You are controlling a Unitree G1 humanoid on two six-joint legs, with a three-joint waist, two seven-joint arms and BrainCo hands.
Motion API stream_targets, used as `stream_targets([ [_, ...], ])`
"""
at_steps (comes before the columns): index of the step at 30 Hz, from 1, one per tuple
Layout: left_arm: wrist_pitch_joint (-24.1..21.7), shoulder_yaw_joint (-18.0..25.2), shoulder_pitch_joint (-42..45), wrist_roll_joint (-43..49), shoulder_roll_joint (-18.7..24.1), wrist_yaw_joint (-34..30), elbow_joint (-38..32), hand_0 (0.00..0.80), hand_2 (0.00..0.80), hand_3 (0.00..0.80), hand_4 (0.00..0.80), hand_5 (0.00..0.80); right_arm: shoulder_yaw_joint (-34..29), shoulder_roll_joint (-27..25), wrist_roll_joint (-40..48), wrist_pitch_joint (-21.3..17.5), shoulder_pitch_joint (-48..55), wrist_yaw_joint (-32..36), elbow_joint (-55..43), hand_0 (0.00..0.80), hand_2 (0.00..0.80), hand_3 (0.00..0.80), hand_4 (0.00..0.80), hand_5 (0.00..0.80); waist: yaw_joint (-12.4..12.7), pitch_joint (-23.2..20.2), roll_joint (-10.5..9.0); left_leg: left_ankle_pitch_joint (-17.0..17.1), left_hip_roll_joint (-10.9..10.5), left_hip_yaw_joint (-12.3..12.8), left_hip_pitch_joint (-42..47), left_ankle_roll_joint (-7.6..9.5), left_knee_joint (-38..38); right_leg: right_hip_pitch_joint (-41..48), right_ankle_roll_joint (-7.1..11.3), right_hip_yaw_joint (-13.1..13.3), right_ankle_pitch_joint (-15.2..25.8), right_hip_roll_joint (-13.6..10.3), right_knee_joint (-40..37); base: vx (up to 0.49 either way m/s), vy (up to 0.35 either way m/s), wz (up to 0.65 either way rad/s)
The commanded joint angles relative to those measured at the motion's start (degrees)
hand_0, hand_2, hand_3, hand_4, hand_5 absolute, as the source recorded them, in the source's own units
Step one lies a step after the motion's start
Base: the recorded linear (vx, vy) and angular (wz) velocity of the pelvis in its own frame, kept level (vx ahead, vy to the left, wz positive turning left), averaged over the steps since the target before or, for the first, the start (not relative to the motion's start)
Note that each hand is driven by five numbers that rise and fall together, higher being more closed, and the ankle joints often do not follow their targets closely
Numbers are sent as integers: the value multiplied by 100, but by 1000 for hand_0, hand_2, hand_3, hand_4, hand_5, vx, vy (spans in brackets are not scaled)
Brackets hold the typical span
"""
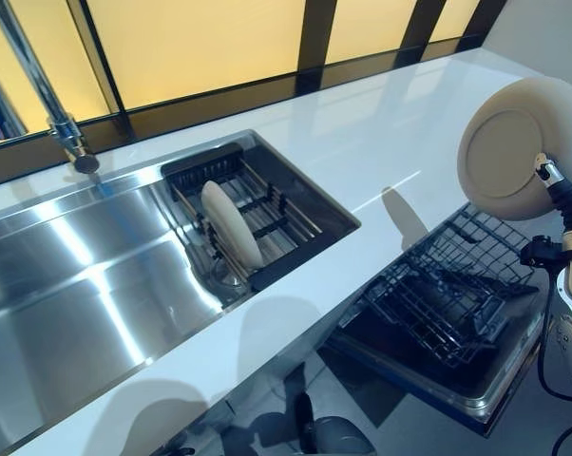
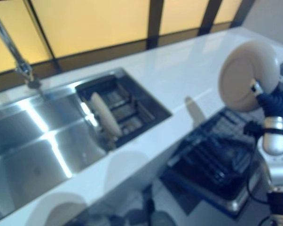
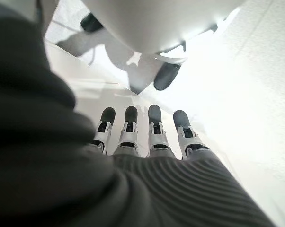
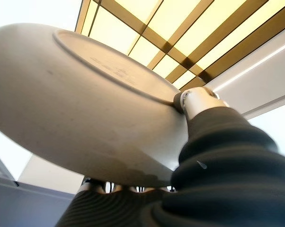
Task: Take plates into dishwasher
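My right hand [image 1: 564,196] holds a cream plate [image 1: 512,152] up on edge, underside towards the camera, above the open dishwasher's dark wire rack [image 1: 448,296] at the right. In the right wrist view the thumb [image 4: 193,101] presses on the plate [image 4: 85,104] and the fingers are tucked under its rim. A second cream plate [image 1: 231,226] stands on edge in the black rack [image 1: 291,220] inside the sink. My left hand [image 3: 152,137] shows only in its wrist view, with straight fingers and nothing in it.
A steel sink [image 1: 67,275] with a faucet [image 1: 72,142] is set in the white counter [image 1: 390,142]. The pulled-out dishwasher drawer [image 1: 476,389] juts out below the counter's front edge. Amber window panels run along the back.
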Motion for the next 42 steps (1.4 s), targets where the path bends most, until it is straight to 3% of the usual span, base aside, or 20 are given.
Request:
stream_targets([
  [1,-133,34,-426,135,238,90,13,0,0,0,0,0,-185,55,-170,-155,-372,172,105,800,800,800,800,800,63,-46,166,-225,-294,-332,-241,556,19,-61,395,-131,492,-573,62,7,-196,-44],
  [6,-122,83,-481,258,293,49,2,0,0,0,0,0,59,32,-261,22,-428,520,350,800,800,800,800,800,26,-74,163,-157,-92,-334,-229,493,24,27,367,73,196,-389,-8,27,-220,-35],
  [10,-265,134,-409,317,230,21,-30,0,0,0,0,0,127,-3,-411,151,-285,941,384,800,800,800,800,800,33,-122,148,-113,57,-319,-172,414,11,200,332,31,-61,-208,-59,59,-246,2],
  [17,-345,91,-371,509,68,1,-108,0,0,0,0,0,423,-65,-790,573,-324,1272,605,800,800,800,800,800,100,-148,137,-23,213,-377,-179,225,11,407,138,-85,-129,24,-324,50,-187,5],
  [29,-323,81,-451,654,40,-2,-194,0,0,0,0,0,1120,-257,-2168,936,-803,1512,1147,800,800,800,800,800,152,-49,226,123,372,-448,-286,23,11,378,-9,-186,-184,158,-447,2,-86,3],
  [42,-191,-30,-564,607,-11,-28,-424,0,0,0,0,0,1522,-249,-3275,902,-711,1612,1539,800,800,800,800,800,167,67,330,230,472,-503,-383,-78,11,307,-37,-282,-192,166,-466,-14,-22,4],
])
